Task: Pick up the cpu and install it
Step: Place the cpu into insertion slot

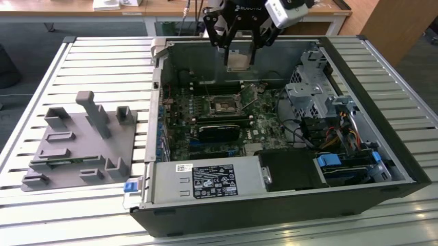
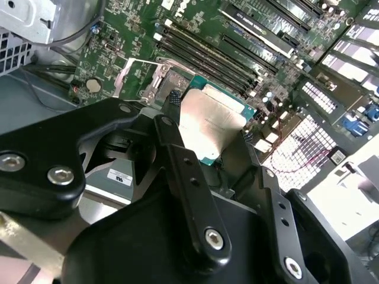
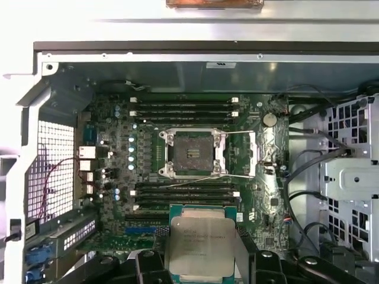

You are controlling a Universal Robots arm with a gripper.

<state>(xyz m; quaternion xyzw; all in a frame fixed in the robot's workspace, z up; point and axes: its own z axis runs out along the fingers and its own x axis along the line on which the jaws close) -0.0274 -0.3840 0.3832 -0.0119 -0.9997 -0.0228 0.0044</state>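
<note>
While the arm hangs over the open computer case (image 1: 274, 215), the pincer (image 1: 238, 57) is pinching the cpu (image 1: 237, 62) by two opposite edges, with the metal lid turned up toward the wrist.

- **Governing relation:** the motherboard socket (image 3: 192, 152) lies below the pincer and well apart from the chip. Whether it sits squarely beneath cannot be told. Its hinged plate (image 3: 262, 155) stands open just beside it.
- **Axis:** the cpu is square, so no long axis applies. In the first wrist view its edges run near parallel with the socket frame.
- **Views compared:** the exterior view gives the chip's height over the board. The second wrist view gives the fingertips (image 2: 173, 99) pressed against the chip's edges, with the green rim showing past the lid.
</note>
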